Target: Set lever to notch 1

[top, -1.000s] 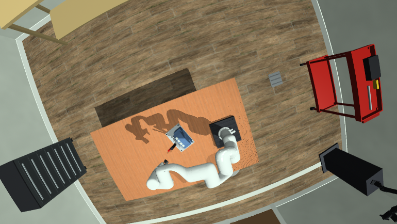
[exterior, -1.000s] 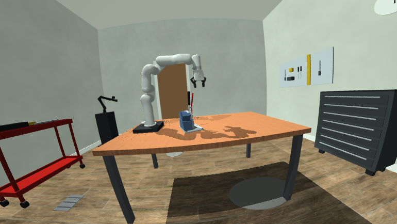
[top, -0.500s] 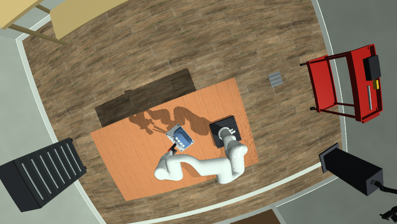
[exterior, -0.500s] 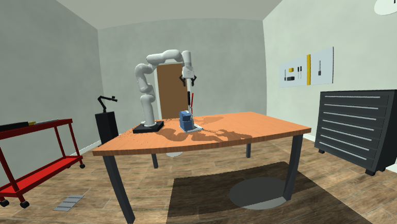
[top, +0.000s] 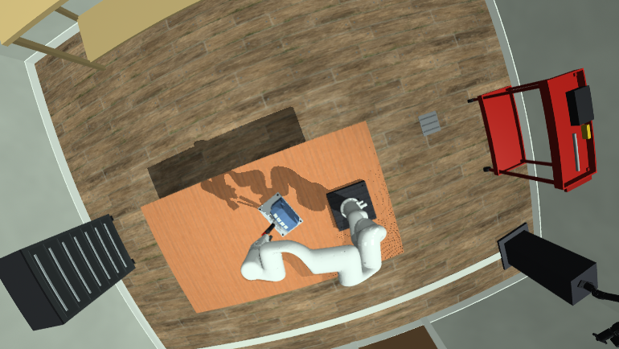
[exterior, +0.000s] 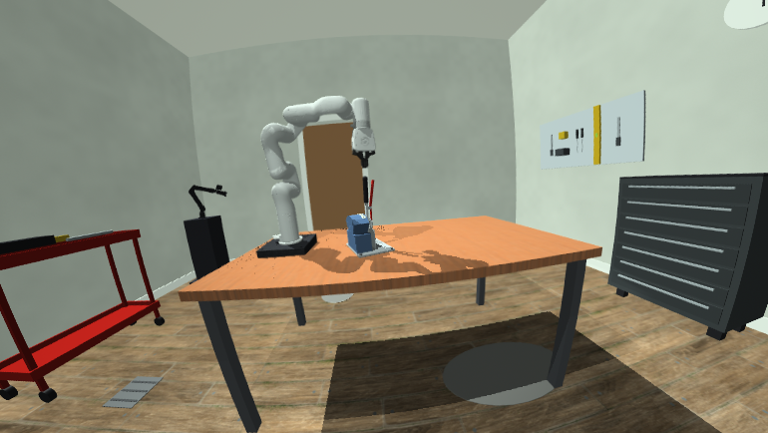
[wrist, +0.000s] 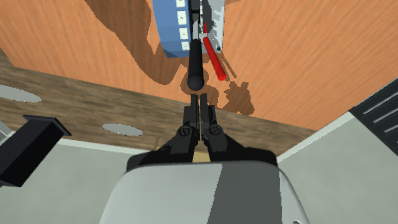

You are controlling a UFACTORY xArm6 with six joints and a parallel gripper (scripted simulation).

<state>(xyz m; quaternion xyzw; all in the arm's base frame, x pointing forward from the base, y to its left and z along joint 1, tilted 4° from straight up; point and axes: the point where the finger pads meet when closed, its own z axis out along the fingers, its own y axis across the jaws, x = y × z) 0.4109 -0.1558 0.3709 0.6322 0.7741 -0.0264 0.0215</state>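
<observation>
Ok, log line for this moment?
claw: shut, empty | position: just above handle top | red bar: unsqueezed, splayed from handle

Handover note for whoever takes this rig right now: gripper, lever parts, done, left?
Gripper: shut, nothing between the fingers; it sits just above the handle's black tip.
Red bar: angled away from the handle, not squeezed.
Lever unit: on the table, near the arm's base. Number plates are too small to read.
Done: arm brought over the lever.
Left: open, drop lower around handle and bar, squeeze, move to notch 1, release.
</observation>
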